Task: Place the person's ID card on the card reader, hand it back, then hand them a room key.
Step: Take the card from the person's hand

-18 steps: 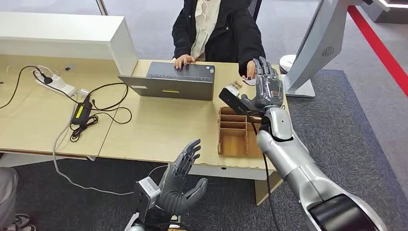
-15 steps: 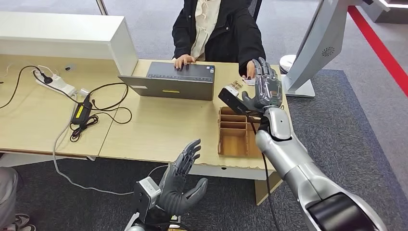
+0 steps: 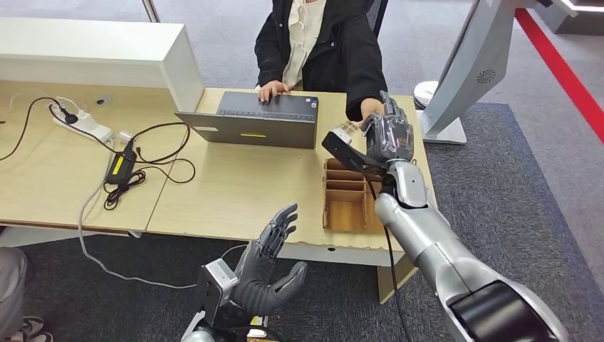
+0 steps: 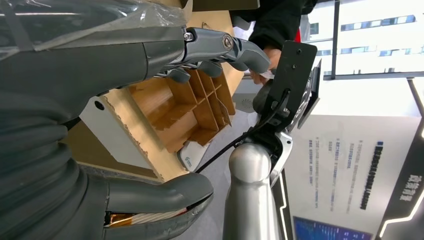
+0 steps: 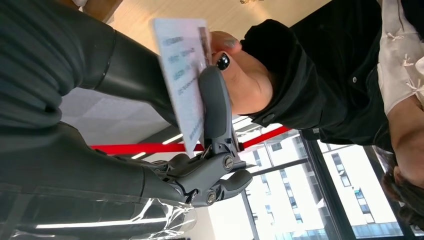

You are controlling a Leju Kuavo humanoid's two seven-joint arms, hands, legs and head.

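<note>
Right wrist view: right hand (image 5: pixel 200 135) and person's hand (image 5: pixel 240 75) pinch the ID card (image 5: pixel 182 75).

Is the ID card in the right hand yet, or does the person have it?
Both hold it. In the right wrist view the right hand has a finger pressed across the ID card, and the person's hand grips its far end.

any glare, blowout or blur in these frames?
Head view: even light, sharp, no glare. Left wrist view: windows blown out, left hand close and soft. Right wrist view: bright windows behind, ID card text blurred, right hand dark.
</note>
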